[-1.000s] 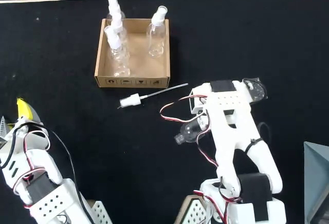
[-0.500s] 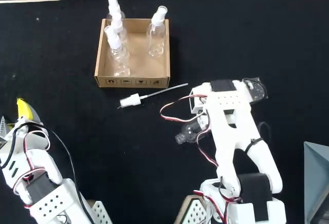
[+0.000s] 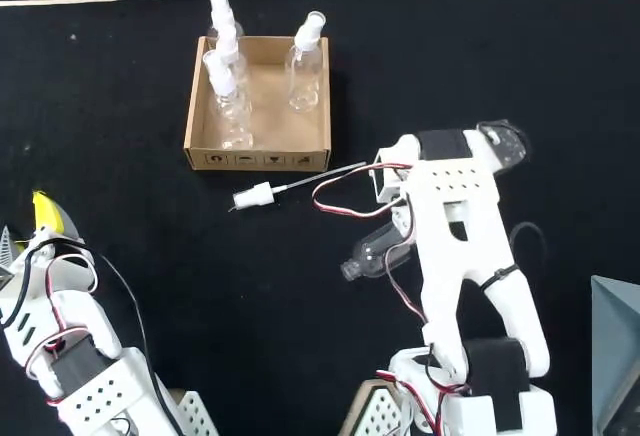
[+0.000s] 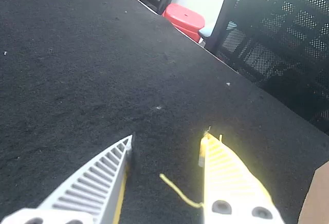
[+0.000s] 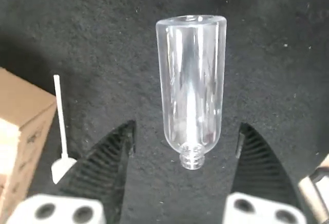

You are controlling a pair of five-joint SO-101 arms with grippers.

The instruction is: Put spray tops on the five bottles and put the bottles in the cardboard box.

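A clear uncapped bottle (image 3: 368, 253) (image 5: 193, 85) lies on its side on the black table. My right gripper (image 5: 186, 127) is open over it, one finger on each side of its neck, with gaps showing between fingers and glass. A loose white spray top (image 3: 253, 196) (image 5: 60, 167) with a long thin tube lies just in front of the cardboard box (image 3: 300, 154) (image 5: 20, 126). Several capped bottles (image 3: 305, 71) stand upright in the box. At the near left corner my left gripper (image 4: 167, 149) (image 3: 45, 214) is open over bare table and holds nothing.
The right arm's white body (image 3: 460, 246) covers the table to the right of the bottle. A grey object (image 3: 615, 346) sits at the near right edge. The table's edge (image 4: 257, 88) runs well beyond the left gripper.
The right arm's wrist has risen a little. The bottle, the spray top and the left arm have kept their places.
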